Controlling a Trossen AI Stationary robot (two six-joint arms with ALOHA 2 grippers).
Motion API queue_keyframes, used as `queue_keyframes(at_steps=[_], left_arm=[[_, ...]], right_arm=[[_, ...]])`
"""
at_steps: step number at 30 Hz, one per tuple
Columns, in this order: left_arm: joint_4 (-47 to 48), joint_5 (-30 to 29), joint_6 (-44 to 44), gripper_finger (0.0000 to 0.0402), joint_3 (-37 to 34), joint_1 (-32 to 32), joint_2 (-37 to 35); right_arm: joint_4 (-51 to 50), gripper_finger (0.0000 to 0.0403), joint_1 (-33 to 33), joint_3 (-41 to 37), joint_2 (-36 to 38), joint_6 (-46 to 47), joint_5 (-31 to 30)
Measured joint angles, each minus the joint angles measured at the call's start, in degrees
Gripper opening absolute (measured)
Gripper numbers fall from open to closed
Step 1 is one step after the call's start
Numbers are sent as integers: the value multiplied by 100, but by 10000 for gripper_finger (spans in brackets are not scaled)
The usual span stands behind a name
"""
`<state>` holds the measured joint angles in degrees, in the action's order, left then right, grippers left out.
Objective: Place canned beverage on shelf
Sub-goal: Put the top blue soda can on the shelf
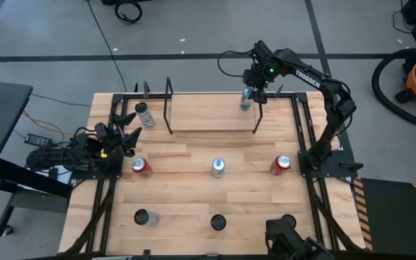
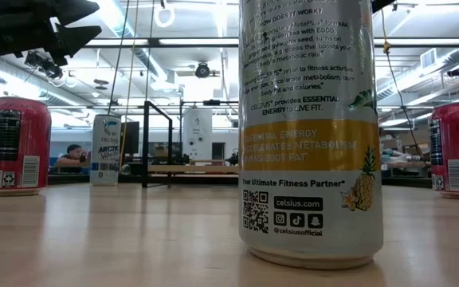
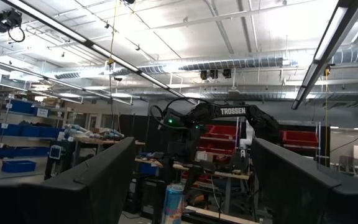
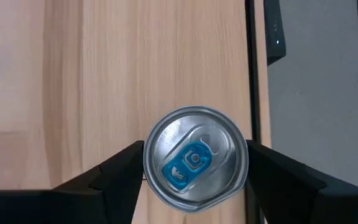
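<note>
The shelf (image 1: 208, 112) is a low wood board with black rod end frames at the table's far middle; in the low view (image 2: 190, 169) it shows far off. My right gripper (image 1: 253, 90) is over the shelf's right end, shut on a silver can with a blue tab (image 4: 194, 158). This can also shows in the high view (image 1: 245, 101). My left gripper (image 1: 125, 133) is open and empty at the table's left side, above the table, with nothing between its fingers in its wrist view (image 3: 194, 186). My right gripper pinches the can's side wall near the top rim (image 4: 149, 163) between its two fingers (image 4: 120, 168), one on each opposite side. The fingers come from above, pointing down. The can is upright over the wood board; whether its base rests on the board, I cannot tell.
Three cans stand in a row mid-table: a red can (image 1: 141, 167), a blue-topped can (image 1: 217, 167) and another red can (image 1: 282, 165). A silver can (image 1: 144, 115) stands left of the shelf. Three dark-topped cans (image 1: 144, 217) (image 1: 217, 222) stand near the front edge.
</note>
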<state>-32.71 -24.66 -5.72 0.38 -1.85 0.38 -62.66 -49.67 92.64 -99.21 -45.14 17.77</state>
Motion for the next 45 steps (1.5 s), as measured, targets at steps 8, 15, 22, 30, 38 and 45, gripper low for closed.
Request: queue_keyframes(at_steps=[8, 15, 22, 30, 38, 45], left_arm=[[26, 0, 0, 321, 0, 0, -2], [31, 1, 0, 321, 0, -1, -2], [35, 1, 0, 321, -2, 0, -2], [35, 0, 0, 321, 0, -2, 0], [35, 2, 46, 321, 0, 0, -1], [35, 2, 48, 321, 0, -2, 0]], right_arm=[[147, 292, 87, 2, -7, 157, -303], [442, 318, 239, 2, -7, 161, -322], [513, 327, 397, 2, 196, 321, -1150], [519, 325, 604, 4, 717, 1144, -1470], [499, 325, 690, 4, 803, 2875, -1181], [602, 325, 693, -181, 742, 4084, -1346]])
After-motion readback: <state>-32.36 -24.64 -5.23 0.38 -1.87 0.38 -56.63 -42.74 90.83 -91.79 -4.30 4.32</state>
